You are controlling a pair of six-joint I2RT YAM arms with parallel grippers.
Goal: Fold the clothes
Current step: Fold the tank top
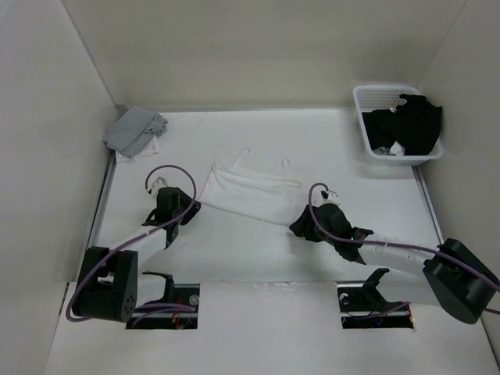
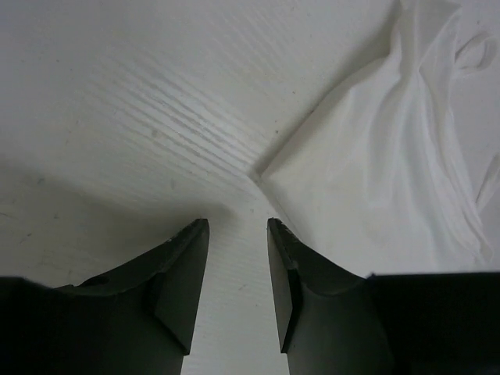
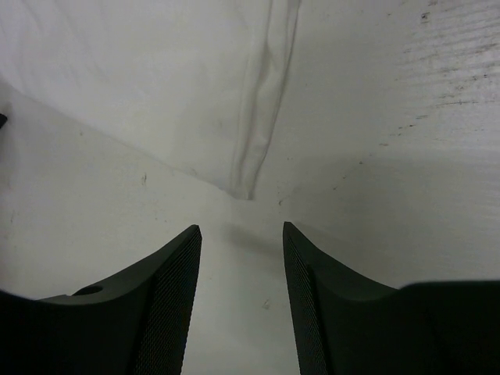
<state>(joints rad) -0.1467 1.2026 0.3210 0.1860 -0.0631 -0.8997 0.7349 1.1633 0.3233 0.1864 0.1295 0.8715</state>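
The plain white thin-fabric garment is lying flat at the middle of the white table, its thin white strings pointing toward the far edge; the right arm is covering its near right end in the top view; both wrist views are cutting it off at the frame. The left gripper is standing with jaws apart, gripping nothing, a garment corner just ahead; the right gripper is standing likewise, a hemmed corner just ahead.

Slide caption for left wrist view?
Open left claw, empty, just short of a corner of the white garment.
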